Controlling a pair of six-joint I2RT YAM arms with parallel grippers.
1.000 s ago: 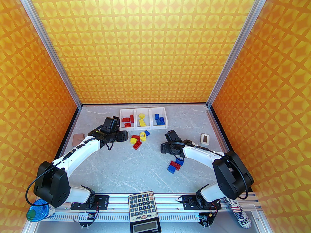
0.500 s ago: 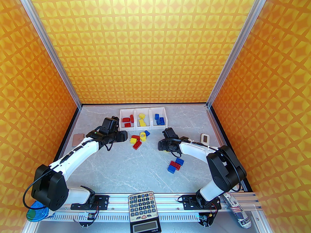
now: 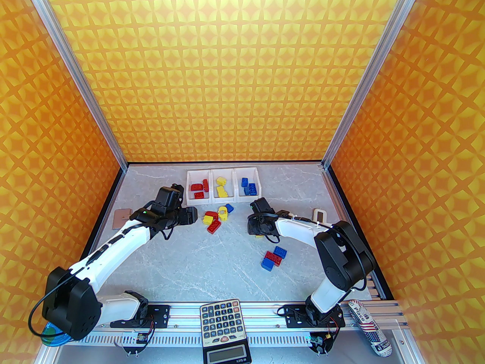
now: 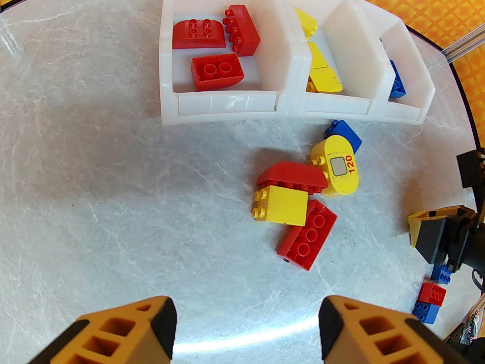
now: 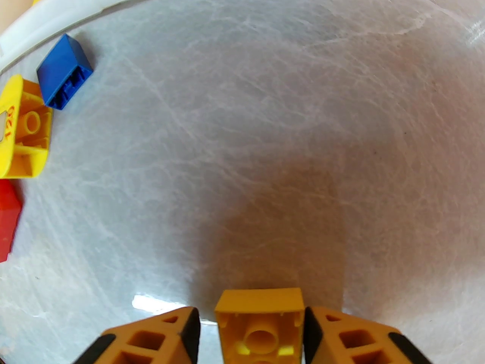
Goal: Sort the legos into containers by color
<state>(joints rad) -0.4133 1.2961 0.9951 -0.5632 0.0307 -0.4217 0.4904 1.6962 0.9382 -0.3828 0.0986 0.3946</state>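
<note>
The right tool [image 5: 248, 317] is gripping a yellow brick [image 5: 259, 305], with the bins [image 5: 45, 21] ahead to its left; opening too soon would be dropping it short. The left tool [image 4: 246, 328] is hanging open.

Glossy plastic legos [image 4: 307, 237]; smooth white plastic containers [image 4: 223, 106]; polished marble-look table [image 4: 113, 203]

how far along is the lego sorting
Done: the containers hold three red bricks, some yellow bricks and some blue bricks, one color each. In hand: the right gripper grips a yellow brick. To go: the open left gripper faces a five-brick cluster; a blue-and-red trio lies nearer the bases.
</note>
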